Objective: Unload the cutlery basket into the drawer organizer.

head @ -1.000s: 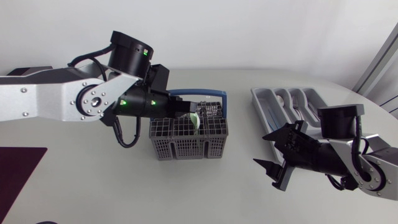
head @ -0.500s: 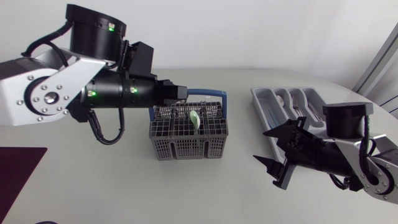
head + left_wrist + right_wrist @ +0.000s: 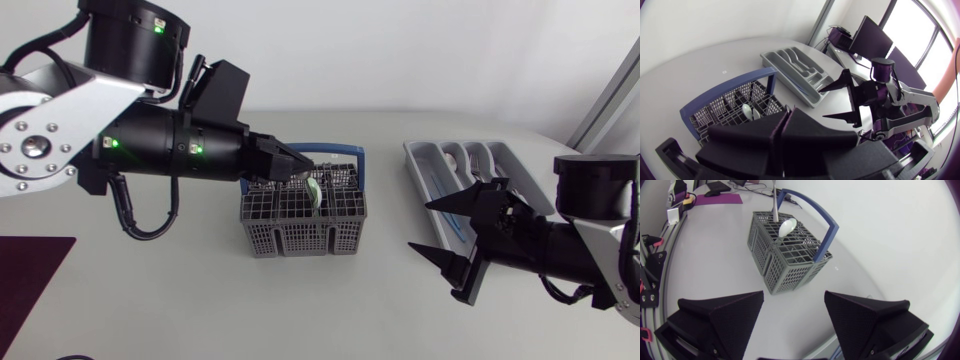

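White tabletop: left gripper (image 3: 298, 166), fingers closed on a metal utensil, hangs over the cutlery basket (image 3: 300, 236); right gripper (image 3: 418, 226) gapes wide beside the drawer organizer (image 3: 416, 160).

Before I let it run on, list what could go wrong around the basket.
The left gripper holds a metal utensil over the grey mesh cutlery basket; it might knock the pale spoon with it. It is close to the basket's arched blue handle and could snag it.
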### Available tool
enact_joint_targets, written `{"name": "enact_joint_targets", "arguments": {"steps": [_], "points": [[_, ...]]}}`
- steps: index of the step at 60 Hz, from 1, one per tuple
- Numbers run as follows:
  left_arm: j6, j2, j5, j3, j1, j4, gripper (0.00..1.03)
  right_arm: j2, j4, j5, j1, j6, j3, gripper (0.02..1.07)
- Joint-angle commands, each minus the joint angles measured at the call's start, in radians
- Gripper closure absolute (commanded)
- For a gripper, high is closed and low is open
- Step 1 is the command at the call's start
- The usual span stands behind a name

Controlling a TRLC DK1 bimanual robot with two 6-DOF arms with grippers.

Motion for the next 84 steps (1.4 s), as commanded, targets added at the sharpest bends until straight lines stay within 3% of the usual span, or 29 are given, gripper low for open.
{"name": "enact_joint_targets", "arguments": {"steps": [1,13,27,49,60,67,84], "points": [[0.077,0.014,0.043,0.061,-0.001,-0.038,0.91,-0.025,-0.031,-0.046,-0.024,0.020,0.029,0.17],[0.230,0.101,0.151,0.163,-0.006,-0.210,0.91,-0.039,-0.094,-0.167,-0.071,0.015,0.065,0.17],[0.411,0.149,0.280,0.202,-0.018,-0.297,0.91,-0.059,-0.203,-0.284,-0.051,-0.005,0.107,0.17],[0.589,0.213,0.296,0.262,-0.121,-0.440,0.91,0.047,-0.195,-0.325,0.066,-0.010,0.164,0.18],[0.661,0.250,0.316,0.301,-0.138,-0.532,0.91,0.064,-0.197,-0.353,0.123,-0.037,0.184,0.48],[0.678,0.270,0.344,0.325,-0.136,-0.561,0.91,0.079,-0.197,-0.353,0.173,-0.043,0.180,0.56],[0.698,0.298,0.364,0.368,-0.134,-0.602,0.91,0.093,-0.195,-0.351,0.215,-0.043,0.173,0.59]]}}
